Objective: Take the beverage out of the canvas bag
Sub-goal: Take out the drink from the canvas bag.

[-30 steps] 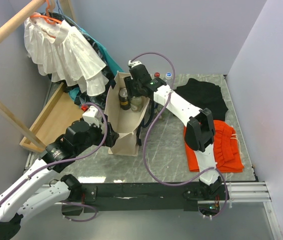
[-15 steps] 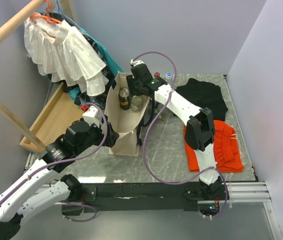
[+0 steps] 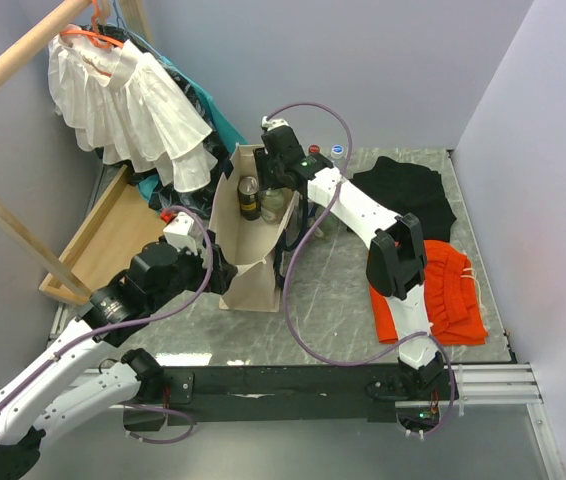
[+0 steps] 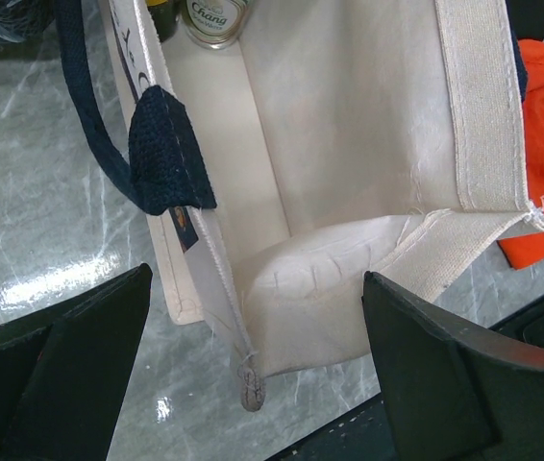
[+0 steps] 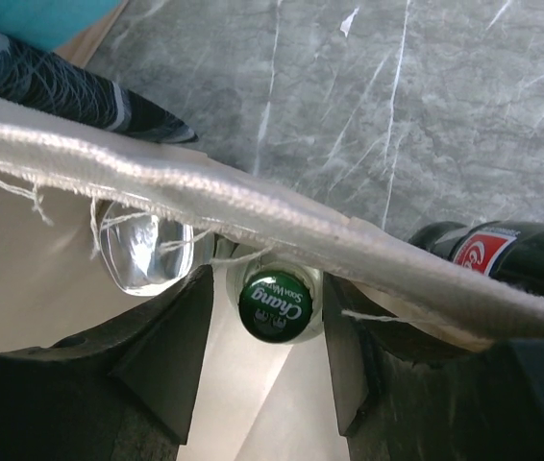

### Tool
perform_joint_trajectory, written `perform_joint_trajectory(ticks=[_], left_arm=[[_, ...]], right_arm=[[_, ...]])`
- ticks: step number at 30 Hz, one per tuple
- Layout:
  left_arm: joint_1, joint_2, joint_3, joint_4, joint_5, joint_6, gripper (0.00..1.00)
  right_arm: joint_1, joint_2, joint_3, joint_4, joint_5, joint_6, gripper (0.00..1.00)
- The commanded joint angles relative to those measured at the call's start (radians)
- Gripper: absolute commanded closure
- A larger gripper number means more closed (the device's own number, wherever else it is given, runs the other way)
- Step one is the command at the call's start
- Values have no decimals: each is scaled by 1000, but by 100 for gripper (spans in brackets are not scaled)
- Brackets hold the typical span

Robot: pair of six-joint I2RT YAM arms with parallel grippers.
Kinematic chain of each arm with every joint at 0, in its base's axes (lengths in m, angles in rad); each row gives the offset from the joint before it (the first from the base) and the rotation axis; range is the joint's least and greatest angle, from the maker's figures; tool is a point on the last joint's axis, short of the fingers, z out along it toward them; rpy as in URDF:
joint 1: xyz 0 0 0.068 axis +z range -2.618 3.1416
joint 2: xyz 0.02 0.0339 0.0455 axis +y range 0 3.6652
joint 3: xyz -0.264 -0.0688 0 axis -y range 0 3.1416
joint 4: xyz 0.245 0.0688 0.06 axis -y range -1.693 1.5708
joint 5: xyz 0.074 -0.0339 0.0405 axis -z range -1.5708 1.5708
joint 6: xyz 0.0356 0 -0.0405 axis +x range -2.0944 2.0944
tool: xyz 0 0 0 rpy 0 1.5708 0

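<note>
The cream canvas bag (image 3: 251,262) with navy handles stands open at mid-table. Two drinks stand in its far end: a dark can (image 3: 249,197) and a clear Chang soda water bottle (image 3: 272,205). My right gripper (image 3: 275,180) reaches over the bag's far rim (image 5: 253,206). In the right wrist view it (image 5: 270,355) is open, its fingers (image 5: 171,355) on either side of the green Chang cap (image 5: 275,305), with a thin gap. My left gripper (image 3: 220,268) is wide open (image 4: 253,384) astride the bag's near end (image 4: 349,144), not pinching it.
A white ruffled garment (image 3: 128,100) hangs at back left above a wooden frame (image 3: 113,235). Black cloth (image 3: 408,195) and orange cloth (image 3: 443,295) lie to the right. A white-capped bottle (image 3: 338,153) stands behind. A dark red-labelled bottle (image 5: 503,252) lies outside the bag.
My right gripper has shifted slightly. The left arm and the bag have barely moved.
</note>
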Motion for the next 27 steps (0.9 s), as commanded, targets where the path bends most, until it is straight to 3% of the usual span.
perform_joint_trajectory(ticks=[1, 20, 27], left_arm=[[-9, 6, 7, -8, 1, -1, 4], [-9, 12, 6, -6, 4, 3, 4], [-11, 18, 7, -6, 4, 2, 4]], right_arm=[[-26, 23, 40, 1, 15, 1, 44], [-27, 64, 81, -42, 32, -7, 45], [-26, 60, 79, -56, 39, 3, 50]])
